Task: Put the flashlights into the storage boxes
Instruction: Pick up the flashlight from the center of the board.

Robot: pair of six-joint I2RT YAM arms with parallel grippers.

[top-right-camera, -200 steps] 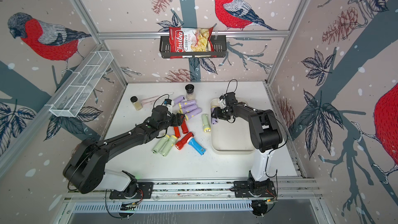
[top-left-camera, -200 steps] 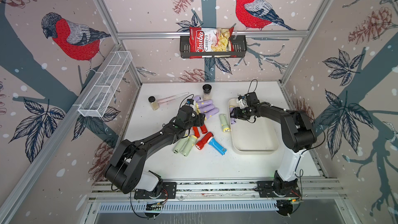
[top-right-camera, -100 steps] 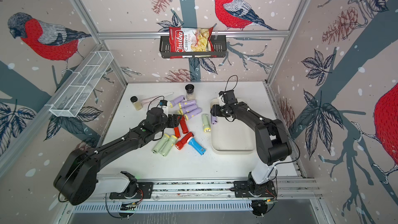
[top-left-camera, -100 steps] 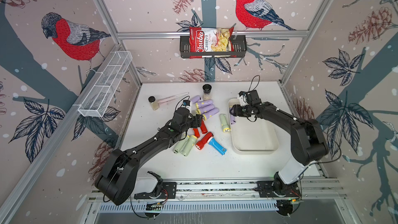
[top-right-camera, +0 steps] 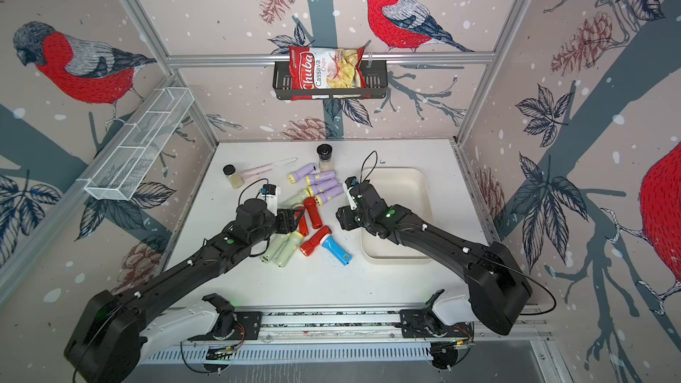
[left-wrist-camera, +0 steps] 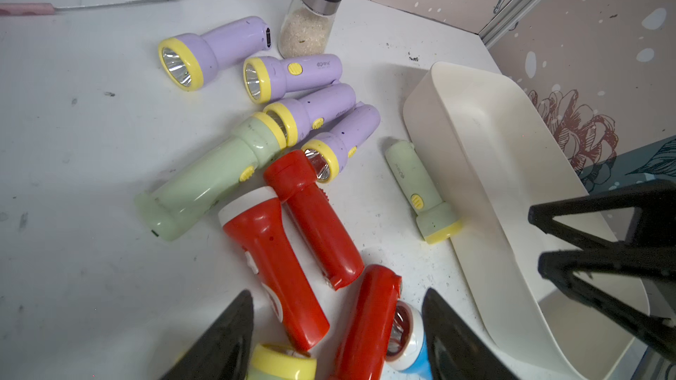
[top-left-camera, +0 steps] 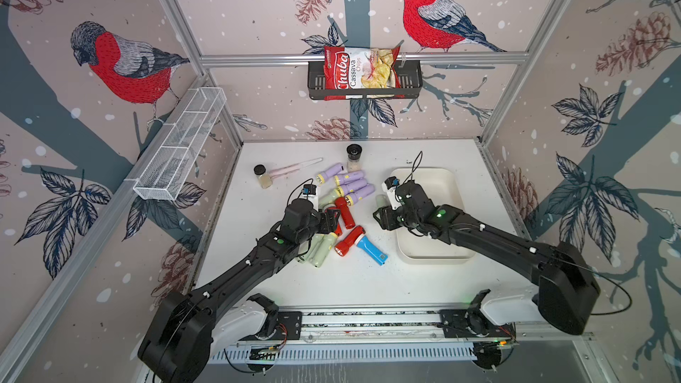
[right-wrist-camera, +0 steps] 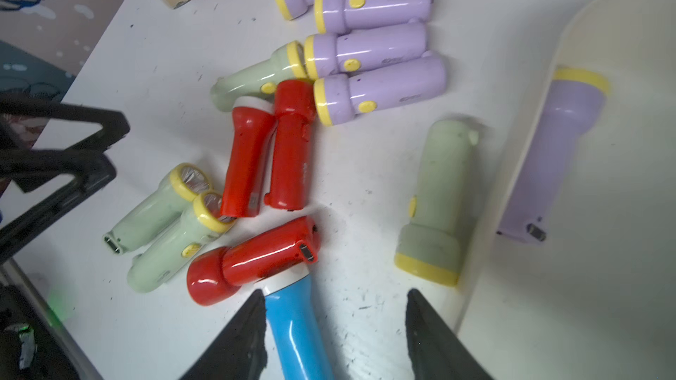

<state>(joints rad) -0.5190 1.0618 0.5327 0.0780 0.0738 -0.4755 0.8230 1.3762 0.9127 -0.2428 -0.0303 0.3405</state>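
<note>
Several flashlights [top-left-camera: 346, 211] lie in a heap mid-table: lilac ones [top-left-camera: 353, 184] at the back, red ones [left-wrist-camera: 311, 213] in the middle, a blue one [top-left-camera: 372, 250] and pale green ones [top-left-camera: 320, 248] in front. One pale green flashlight [right-wrist-camera: 439, 191] lies against the outer wall of the cream storage box [top-left-camera: 451, 186]. A lilac flashlight [right-wrist-camera: 556, 155] lies inside the box [right-wrist-camera: 622, 286]. My left gripper [top-left-camera: 329, 221] hangs open over the red ones, holding nothing [left-wrist-camera: 338, 292]. My right gripper [top-left-camera: 379, 215] stands open and empty between heap and box, with the blue flashlight [right-wrist-camera: 296, 327] beside one finger.
Two small jars with black lids [top-left-camera: 262, 176] [top-left-camera: 353, 156] and pink-handled tweezers [top-left-camera: 294, 166] lie behind the heap. A white wire basket [top-left-camera: 180, 149] hangs on the left wall. A black shelf with a chips bag [top-left-camera: 363, 75] hangs on the back wall.
My right gripper has pulled away from the box's far left corner, toward the front and the heap. My left gripper has shifted toward the front over the red flashlights.
</note>
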